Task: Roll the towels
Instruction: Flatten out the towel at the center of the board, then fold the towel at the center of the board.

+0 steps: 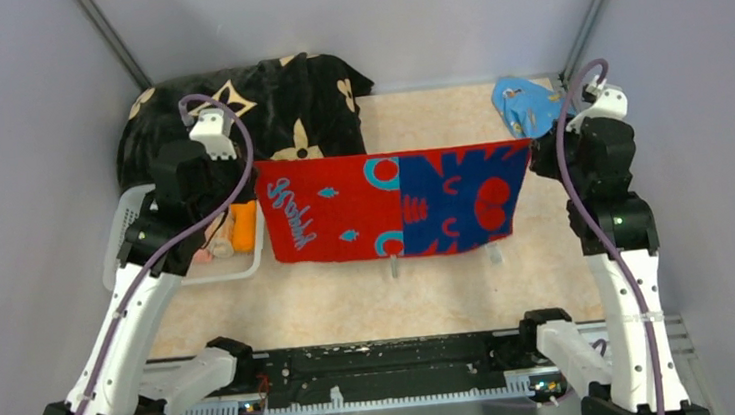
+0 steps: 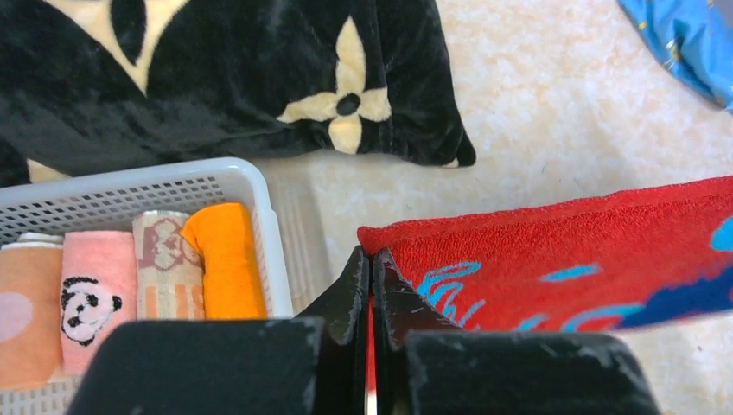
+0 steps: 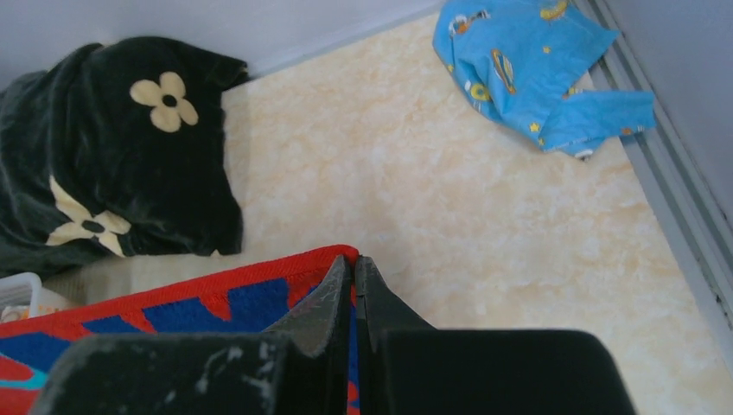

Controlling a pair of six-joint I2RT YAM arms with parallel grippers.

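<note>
A red-and-teal printed towel (image 1: 393,205), its right half blue and red, hangs stretched in the air between my two grippers, above the table's middle. My left gripper (image 1: 252,169) is shut on its left top corner (image 2: 373,239). My right gripper (image 1: 531,151) is shut on its right top corner (image 3: 350,253). Rolled towels stand in a white basket (image 2: 130,177): an orange roll (image 2: 226,259), a beige patterned roll (image 2: 164,264), a pink panda roll (image 2: 91,294) and a peach roll (image 2: 26,303). In the top view the basket (image 1: 125,214) is mostly behind my left arm.
A large black plush blanket with beige flowers (image 1: 264,101) lies at the back left, just behind the basket. A light blue printed cloth (image 1: 527,103) lies in the back right corner, also in the right wrist view (image 3: 536,65). Grey walls enclose the table.
</note>
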